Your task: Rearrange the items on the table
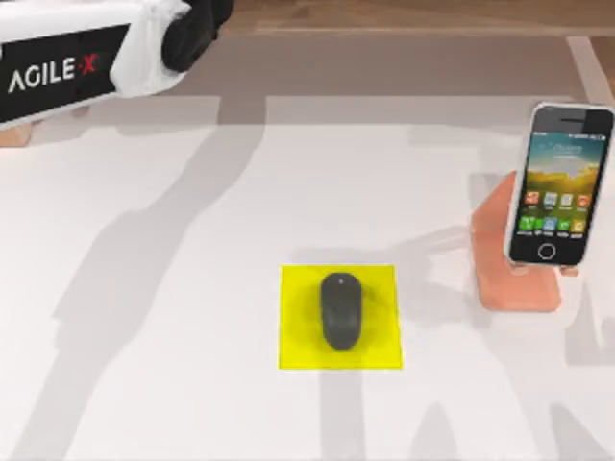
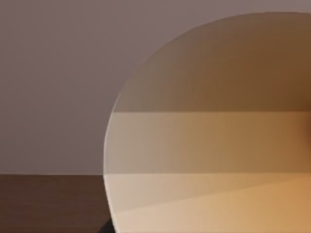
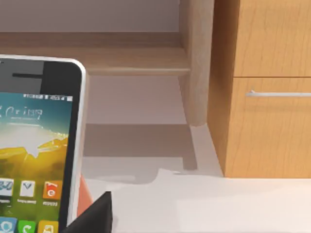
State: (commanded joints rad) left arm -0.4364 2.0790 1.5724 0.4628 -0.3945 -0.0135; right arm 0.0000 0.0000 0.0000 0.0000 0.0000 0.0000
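Starting at the left, my left arm (image 1: 86, 62) is at the table's (image 1: 144, 317) far corner; its wrist view shows an orange cup (image 2: 218, 136) very close, grip unclear. The mouse (image 1: 341, 310) lies on the yellow pad (image 1: 375, 351). At right, the smartphone (image 1: 560, 182) leans on the pink stand (image 1: 500, 259). I judge the cup's placing is next and needs a careful lowering.
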